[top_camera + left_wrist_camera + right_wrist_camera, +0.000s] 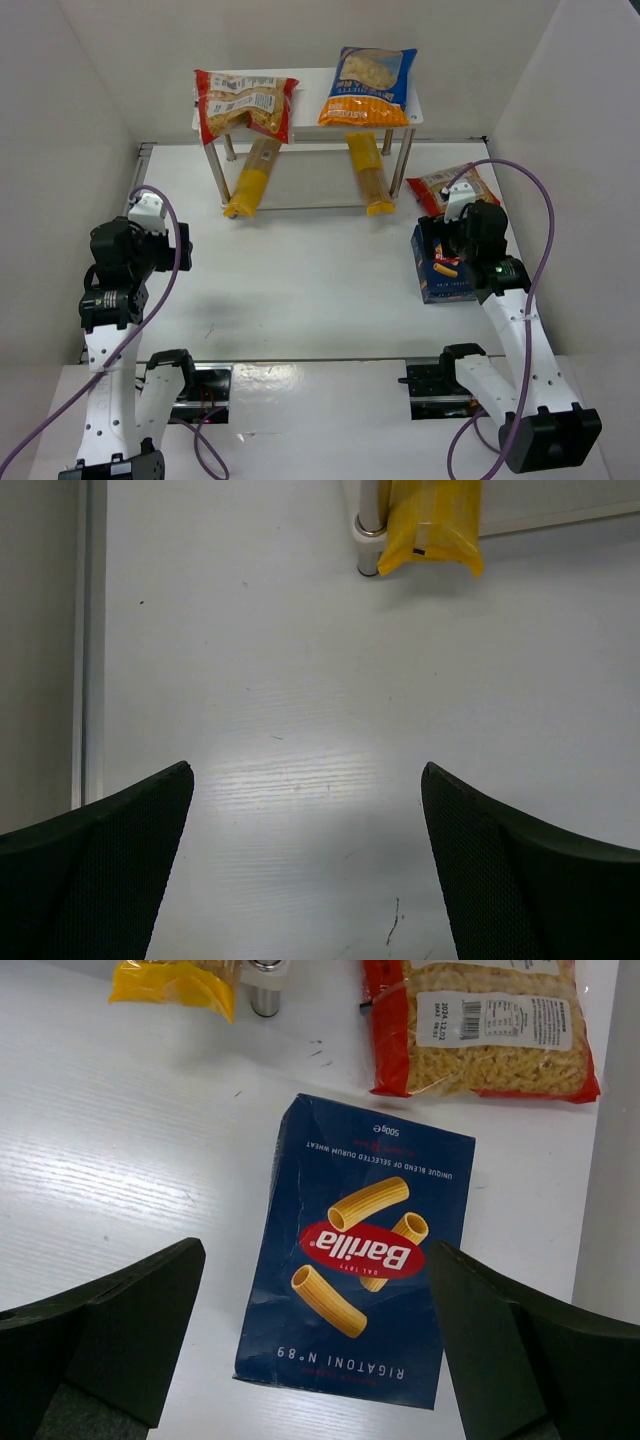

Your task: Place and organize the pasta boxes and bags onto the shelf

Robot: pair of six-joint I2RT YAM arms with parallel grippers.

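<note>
There is one pasta box (360,1190): dark blue, lying flat on the table (300,270) at the right of the overhead frame, printed face up. There are five bags. Two lie on the white top board of the shelf (308,100) at the upper middle: a large red bag (245,103) on its left end and a blue-and-orange bag (368,87) on its right end. Two long yellow bags (250,182) (367,175) slant out from under the board, their near ends jutting over the front edge of the shelf's lower board. The fifth, a small red-edged clear bag (440,185), lies on the table right of the shelf, just above the box with a strip of bare table between them.

The right gripper (315,1248) hangs directly over the box with its fingers spread wide to either side, holding nothing. In the overhead view the right arm (480,240) covers part of the box and a corner of the small bag.

The left gripper (306,770) is also spread wide and empty, over bare table at the left. At the top of its wrist view is the left yellow bag's end, just beside a shelf leg (370,525).

A purple cable (545,220) loops out from the right arm.
</note>
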